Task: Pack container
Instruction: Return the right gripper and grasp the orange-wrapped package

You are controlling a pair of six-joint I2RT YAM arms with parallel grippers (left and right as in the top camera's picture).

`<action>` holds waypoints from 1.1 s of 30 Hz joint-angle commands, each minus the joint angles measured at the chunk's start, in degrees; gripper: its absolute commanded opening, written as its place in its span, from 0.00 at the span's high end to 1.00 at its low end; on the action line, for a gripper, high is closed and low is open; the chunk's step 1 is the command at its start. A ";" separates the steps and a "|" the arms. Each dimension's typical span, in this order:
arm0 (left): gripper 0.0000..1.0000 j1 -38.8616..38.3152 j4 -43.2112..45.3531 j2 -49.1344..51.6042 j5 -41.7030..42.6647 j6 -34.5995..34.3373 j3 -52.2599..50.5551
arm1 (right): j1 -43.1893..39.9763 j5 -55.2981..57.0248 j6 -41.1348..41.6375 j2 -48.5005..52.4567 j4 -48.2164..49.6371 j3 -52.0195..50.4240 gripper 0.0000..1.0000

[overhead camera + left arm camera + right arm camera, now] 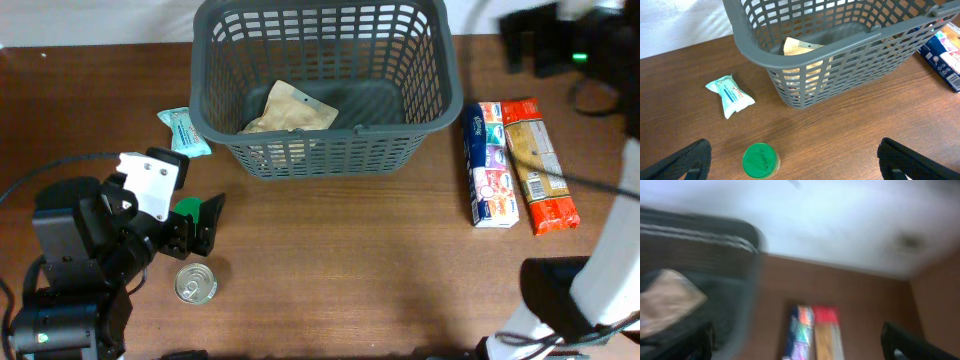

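Left gripper (200, 228) is hanging wide open, empty; tissue pack (490, 165) lettering is showing too small to read; container (325, 150) is sitting just ahead, untouched

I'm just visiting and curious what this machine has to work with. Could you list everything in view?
Container: one, dark grey, far middle of the table.
Pouch: one, tan, inside the container.
Small packet: one, pale teal, left of the container.
Round lidded item: one, green lid, on the table under the left gripper.
Tin can: one, silver, near the left arm.
Tissue pack: one, blue and white, right of the container.
Long packet: one, orange-red, beside the tissue pack.
Table: one, brown wood.
Left gripper: one, black, open.
Right gripper: one, black, open.
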 commanded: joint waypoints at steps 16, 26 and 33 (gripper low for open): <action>0.01 0.35 -0.02 -0.22 0.81 0.68 -0.11 | -22.69 -6.93 4.63 14.45 16.83 -35.30 0.01; 0.01 0.35 -0.02 -0.22 0.81 0.68 -0.11 | -22.91 -9.46 -2.23 14.47 34.32 -55.60 0.01; 0.01 0.35 0.00 -0.22 0.81 0.68 -0.11 | -22.93 -9.81 -4.07 14.62 41.72 -63.69 0.01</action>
